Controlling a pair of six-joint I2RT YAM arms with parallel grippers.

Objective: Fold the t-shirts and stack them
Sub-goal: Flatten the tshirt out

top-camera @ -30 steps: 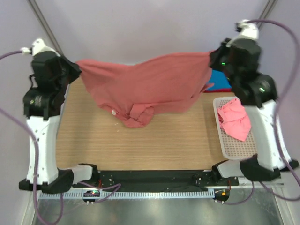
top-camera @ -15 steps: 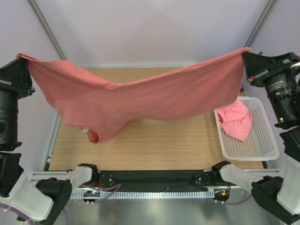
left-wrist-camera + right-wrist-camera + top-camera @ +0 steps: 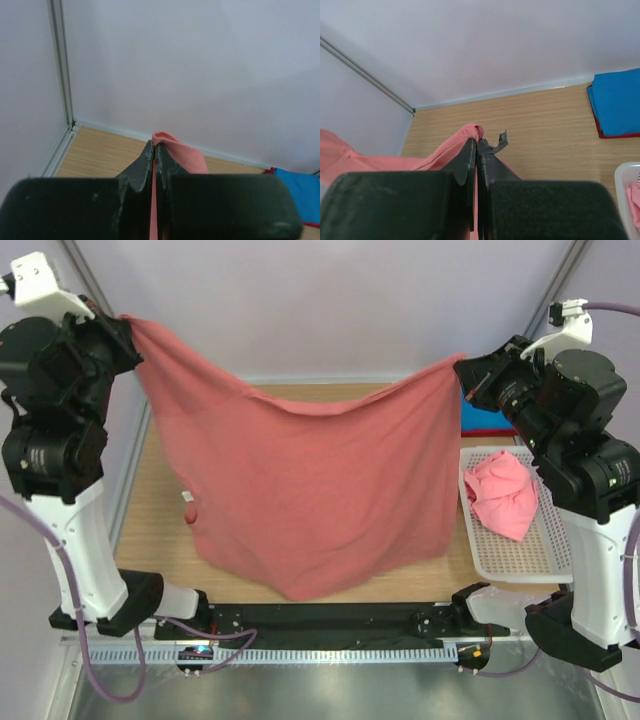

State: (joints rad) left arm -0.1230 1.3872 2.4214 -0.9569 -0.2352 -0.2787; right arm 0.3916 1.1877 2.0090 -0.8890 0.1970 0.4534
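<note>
we hang the coral t-shirt (image 3: 310, 490) over the table (image 3: 160, 530), left gripper (image 3: 125, 325) and right gripper (image 3: 465, 370) each clamped on a top corner, spreading it flat for folding.

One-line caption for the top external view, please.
Left claw and right claw hold a salmon t-shirt spread above the table; pink garment sits in the basket.

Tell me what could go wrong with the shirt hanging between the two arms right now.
The left gripper and right gripper each pinch only a small fold of the shirt, so a corner might slip out. The hem hangs down to the near edge of the table, close to the black rail, and might snag there when lowered.
</note>
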